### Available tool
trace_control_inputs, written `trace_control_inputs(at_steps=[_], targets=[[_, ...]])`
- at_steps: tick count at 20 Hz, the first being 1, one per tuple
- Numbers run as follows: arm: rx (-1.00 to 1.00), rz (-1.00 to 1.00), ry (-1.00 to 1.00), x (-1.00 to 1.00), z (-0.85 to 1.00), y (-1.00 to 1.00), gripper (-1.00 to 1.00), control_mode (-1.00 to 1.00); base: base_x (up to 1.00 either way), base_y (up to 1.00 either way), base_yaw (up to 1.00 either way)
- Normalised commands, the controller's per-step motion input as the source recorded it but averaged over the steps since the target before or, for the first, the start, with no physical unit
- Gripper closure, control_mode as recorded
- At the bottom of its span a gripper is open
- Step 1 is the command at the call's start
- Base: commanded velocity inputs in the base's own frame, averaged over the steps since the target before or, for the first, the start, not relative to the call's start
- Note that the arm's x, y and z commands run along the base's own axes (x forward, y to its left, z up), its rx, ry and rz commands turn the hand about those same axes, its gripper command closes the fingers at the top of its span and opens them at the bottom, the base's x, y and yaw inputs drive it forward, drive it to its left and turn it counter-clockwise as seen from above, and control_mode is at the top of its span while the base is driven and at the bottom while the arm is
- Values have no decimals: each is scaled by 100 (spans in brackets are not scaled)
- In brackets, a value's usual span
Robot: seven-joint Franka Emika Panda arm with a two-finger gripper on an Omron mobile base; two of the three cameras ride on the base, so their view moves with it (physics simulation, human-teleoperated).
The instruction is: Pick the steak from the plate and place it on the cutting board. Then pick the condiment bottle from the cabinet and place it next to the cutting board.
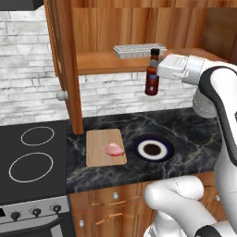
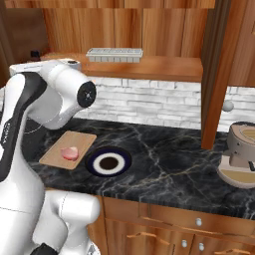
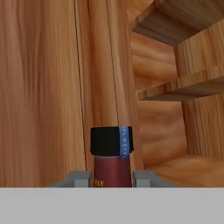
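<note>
The first half of the task looks finished: the steak (image 1: 113, 149) lies on the cutting board (image 1: 97, 156), toward its right side, and the plate (image 1: 168, 145) just right of the board sits bare on the dark marble table (image 1: 194, 129).

The second half is under way. The end effector (image 1: 156, 74) is closed on the condiment bottle (image 1: 152, 78), gripping it around the neck just below the cap; in the hand view the two fingers (image 3: 78, 179) press against either side of the red glass, with the black cap rising between and above them. The bottle hangs upright in the air in front of the cabinet (image 1: 102, 32), clear of its shelf (image 1: 99, 62) and well above the table. A white tray (image 1: 136, 50) rests on the shelf behind it.

What appears to be left is lowering the bottle to the table and setting it down beside the cutting board, then letting go.
</note>
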Motion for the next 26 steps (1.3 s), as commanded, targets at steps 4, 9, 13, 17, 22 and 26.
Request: trace_control_inputs(at_steps=[4, 9, 13, 17, 22, 26], targets=[[0, 0, 4, -66, -26, 0, 100, -100, 0, 0, 0], [0, 0, 3, -57, -38, 0, 100, -100, 0, 0, 0], [0, 0, 2, -54, -40, 0, 100, -100, 0, 0, 0], [0, 0, 0, -32, -45, -1, 100, -100, 0, 0, 0], [0, 0, 0, -10, -33, -6, 100, -100, 0, 0, 0], [-1, 0, 0, -10, -30, -12, 100, -100, 0, 0, 0]])
